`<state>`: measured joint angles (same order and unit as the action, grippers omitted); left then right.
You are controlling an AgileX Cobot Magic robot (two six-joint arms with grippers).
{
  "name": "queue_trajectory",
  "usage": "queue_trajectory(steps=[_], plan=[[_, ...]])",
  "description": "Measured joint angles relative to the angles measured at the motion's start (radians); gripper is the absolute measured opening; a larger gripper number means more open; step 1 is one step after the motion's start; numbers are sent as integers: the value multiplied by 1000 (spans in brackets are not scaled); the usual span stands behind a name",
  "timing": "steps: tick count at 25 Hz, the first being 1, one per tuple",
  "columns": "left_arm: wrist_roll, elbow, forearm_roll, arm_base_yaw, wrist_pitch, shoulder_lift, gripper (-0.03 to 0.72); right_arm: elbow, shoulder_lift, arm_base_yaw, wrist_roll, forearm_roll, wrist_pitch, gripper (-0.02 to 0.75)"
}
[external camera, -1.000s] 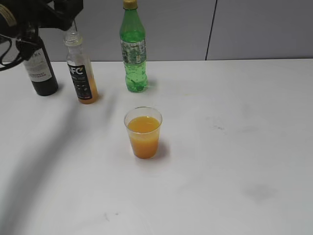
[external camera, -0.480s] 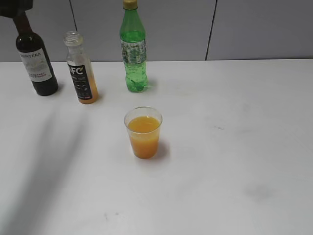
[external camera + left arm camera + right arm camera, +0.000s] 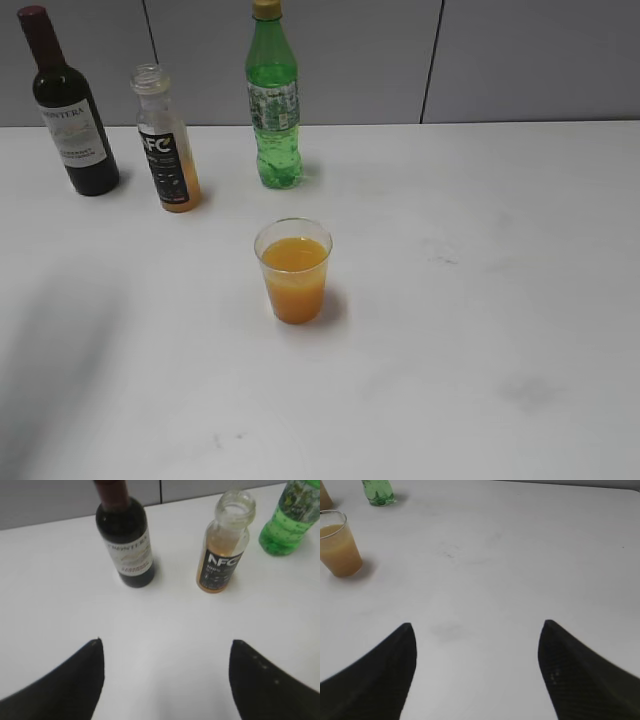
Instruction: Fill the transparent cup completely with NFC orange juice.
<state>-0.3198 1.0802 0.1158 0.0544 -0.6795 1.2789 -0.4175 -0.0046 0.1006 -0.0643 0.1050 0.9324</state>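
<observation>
transparent cup (image 3: 293,270): upright mid-desk, a bit left of centre, orange juice (image 3: 294,278) up to a little below the rim
NFC bottle (image 3: 166,140): uncapped, upright near far-left edge of desk (image 3: 480,330), a fair amount of juice inside
wine bottle (image 3: 70,110): just left of NFC bottle, far-left corner
green soda bottle (image 3: 273,100): capped, far edge, right of NFC bottle
left hand (image 3: 165,672): spread wide, empty, above desk facing wine and NFC bottles
right hand (image 3: 477,667): spread wide, empty, over bare desk, cup off to its left
</observation>
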Motion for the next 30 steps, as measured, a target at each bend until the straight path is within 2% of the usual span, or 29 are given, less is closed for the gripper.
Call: queue_trajectory(steps=[4,8,20,24,30], plan=[[-26,-3,49,-75,-94,-54,592,0,0,0,0,1,0,587],[-31,-51,69,-100,-177,-135,592,0,0,0,0,1,0,587],[-19,-458,98,-103,-188,-598,591,0,0,0,0,1,0,587],[23,-517,86,-103,-234,-765,591,0,0,0,0,1,0,587],[73,-531,48,-103,-341,-922,586,0,0,0,0,1,0,587]])
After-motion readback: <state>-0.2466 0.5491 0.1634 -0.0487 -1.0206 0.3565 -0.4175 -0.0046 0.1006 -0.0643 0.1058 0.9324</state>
